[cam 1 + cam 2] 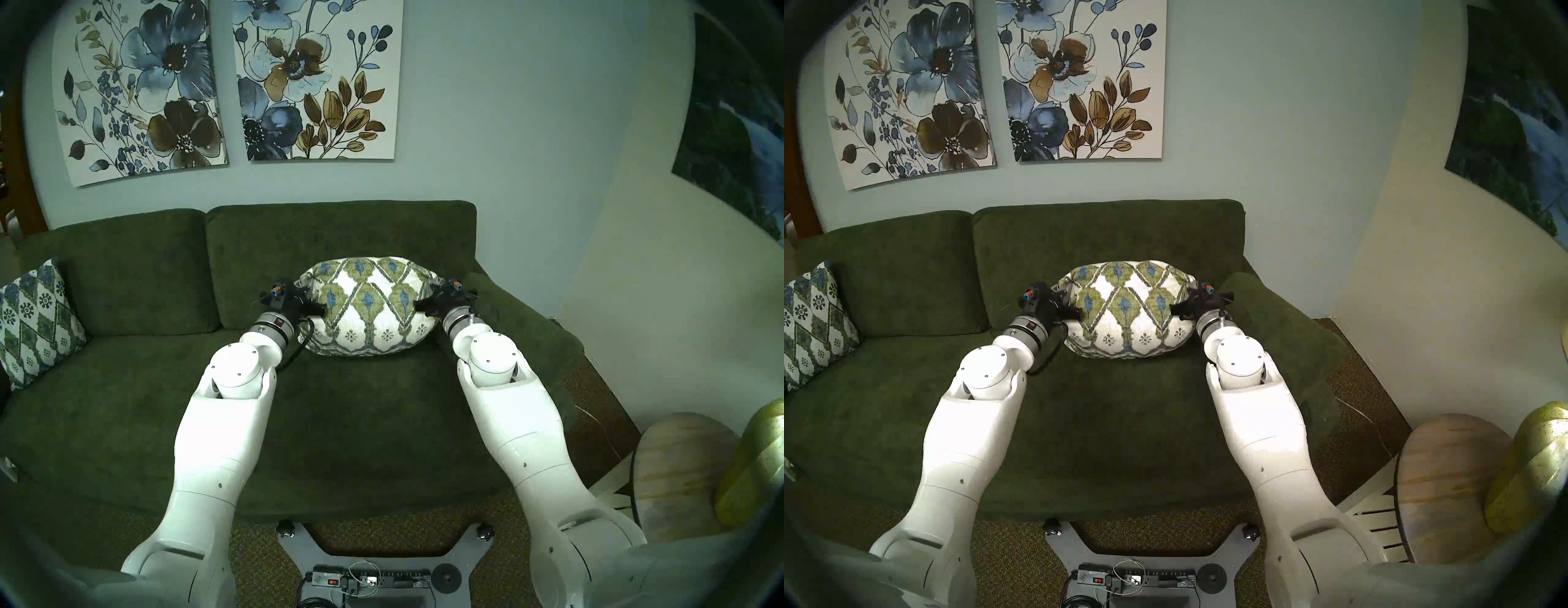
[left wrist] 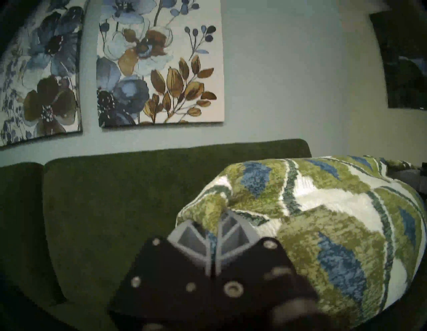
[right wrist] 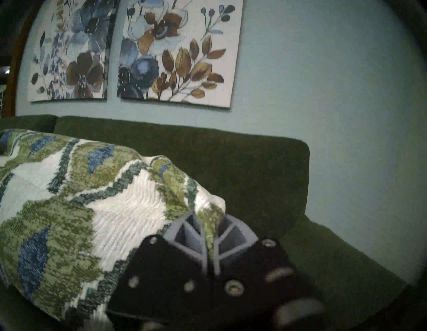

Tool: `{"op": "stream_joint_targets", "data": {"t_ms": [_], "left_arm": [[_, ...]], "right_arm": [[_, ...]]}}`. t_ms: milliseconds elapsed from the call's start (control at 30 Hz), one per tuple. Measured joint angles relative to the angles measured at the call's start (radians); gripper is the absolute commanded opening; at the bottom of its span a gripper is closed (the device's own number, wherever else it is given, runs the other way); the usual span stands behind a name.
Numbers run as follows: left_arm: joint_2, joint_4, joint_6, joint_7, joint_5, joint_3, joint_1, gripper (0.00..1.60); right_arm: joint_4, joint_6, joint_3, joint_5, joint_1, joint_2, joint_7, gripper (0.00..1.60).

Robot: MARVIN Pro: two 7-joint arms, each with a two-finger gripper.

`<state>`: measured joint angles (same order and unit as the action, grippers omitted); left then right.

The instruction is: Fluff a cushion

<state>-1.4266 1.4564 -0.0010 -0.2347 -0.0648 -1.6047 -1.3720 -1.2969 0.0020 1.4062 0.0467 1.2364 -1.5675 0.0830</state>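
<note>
Cream woven cushion (image 1: 368, 306) with olive and blue diamonds is held between both our arms above the green sofa (image 1: 127, 399) seat, right of centre. Left gripper (image 2: 213, 227) is clamped on its left corner fabric; right gripper (image 3: 209, 227) is clamped on its right corner. Second patterned cushion (image 1: 32, 322) leans at the sofa's far left.

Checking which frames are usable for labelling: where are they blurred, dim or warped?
Both head views: sharp but dim, the sofa edge bowed inside a dark fisheye rim. Both wrist views: soft, each close tool and the cushion weave smeared.
</note>
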Motion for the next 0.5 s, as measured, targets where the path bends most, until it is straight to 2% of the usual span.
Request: {"op": "stream_joint_targets", "data": {"t_ms": [500], "left_arm": [[0.009, 0.148, -0.022, 0.020, 0.002, 0.018, 0.097, 0.00]], "right_arm": [[-0.134, -0.029, 0.021, 0.018, -0.096, -0.033, -0.026, 0.00]]}}
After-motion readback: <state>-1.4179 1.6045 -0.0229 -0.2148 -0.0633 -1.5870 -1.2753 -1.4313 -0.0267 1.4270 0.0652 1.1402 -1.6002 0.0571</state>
